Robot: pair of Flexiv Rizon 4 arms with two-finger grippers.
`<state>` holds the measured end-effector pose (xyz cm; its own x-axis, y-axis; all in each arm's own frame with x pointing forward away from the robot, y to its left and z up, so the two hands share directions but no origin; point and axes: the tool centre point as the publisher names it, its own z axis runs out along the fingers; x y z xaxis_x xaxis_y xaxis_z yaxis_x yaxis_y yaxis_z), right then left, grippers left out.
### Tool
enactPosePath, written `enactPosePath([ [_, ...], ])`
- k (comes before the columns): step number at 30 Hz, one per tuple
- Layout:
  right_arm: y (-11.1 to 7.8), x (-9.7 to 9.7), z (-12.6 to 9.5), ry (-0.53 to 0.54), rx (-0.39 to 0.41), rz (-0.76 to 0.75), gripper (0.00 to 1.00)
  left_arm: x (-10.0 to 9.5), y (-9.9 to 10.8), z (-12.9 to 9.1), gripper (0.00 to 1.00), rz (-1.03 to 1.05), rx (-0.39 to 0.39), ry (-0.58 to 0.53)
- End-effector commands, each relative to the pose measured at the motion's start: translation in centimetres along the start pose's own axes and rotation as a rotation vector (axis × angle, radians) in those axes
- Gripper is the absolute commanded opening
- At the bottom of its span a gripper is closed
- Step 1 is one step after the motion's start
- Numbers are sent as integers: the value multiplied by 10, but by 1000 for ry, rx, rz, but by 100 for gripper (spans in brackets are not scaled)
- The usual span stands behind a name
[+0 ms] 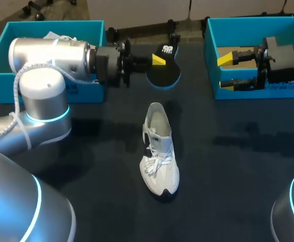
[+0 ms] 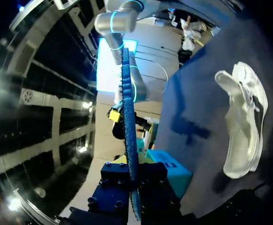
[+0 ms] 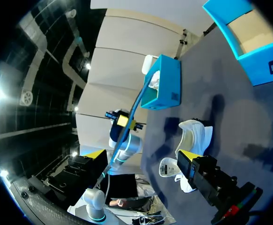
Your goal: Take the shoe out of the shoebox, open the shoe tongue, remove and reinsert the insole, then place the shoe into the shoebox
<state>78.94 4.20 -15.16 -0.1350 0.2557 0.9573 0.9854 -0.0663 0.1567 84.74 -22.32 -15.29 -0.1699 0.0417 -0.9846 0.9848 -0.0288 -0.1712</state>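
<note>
A white sneaker (image 1: 160,151) lies on the dark table, toe toward me, its tongue pulled open. My left gripper (image 1: 158,60) is shut on the dark, blue-edged insole (image 1: 163,72), which it holds in the air behind the shoe. In the left wrist view the insole (image 2: 129,122) stands edge-on between the fingers of the left gripper (image 2: 131,176), with the sneaker (image 2: 245,126) on the table off to one side. My right gripper (image 1: 226,73) hovers open over the right shoebox (image 1: 252,25), nothing between its fingers. In the right wrist view the right gripper (image 3: 141,157) faces the sneaker (image 3: 192,136) and the insole (image 3: 131,117).
A second blue shoebox (image 1: 46,30) at the back left holds something white and is partly hidden by my left arm. The same box (image 3: 164,84) shows beyond the shoe in the right wrist view.
</note>
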Motion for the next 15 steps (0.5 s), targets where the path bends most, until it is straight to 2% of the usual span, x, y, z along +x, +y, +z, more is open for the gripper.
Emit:
enactPosePath([
  [1,0,0,1,0,-1,0,100,8,-5,1,0,193,-84,-47],
  [15,-1,3,18,1,15,-9,100,10,-3,4,0,254,-97,-56],
])
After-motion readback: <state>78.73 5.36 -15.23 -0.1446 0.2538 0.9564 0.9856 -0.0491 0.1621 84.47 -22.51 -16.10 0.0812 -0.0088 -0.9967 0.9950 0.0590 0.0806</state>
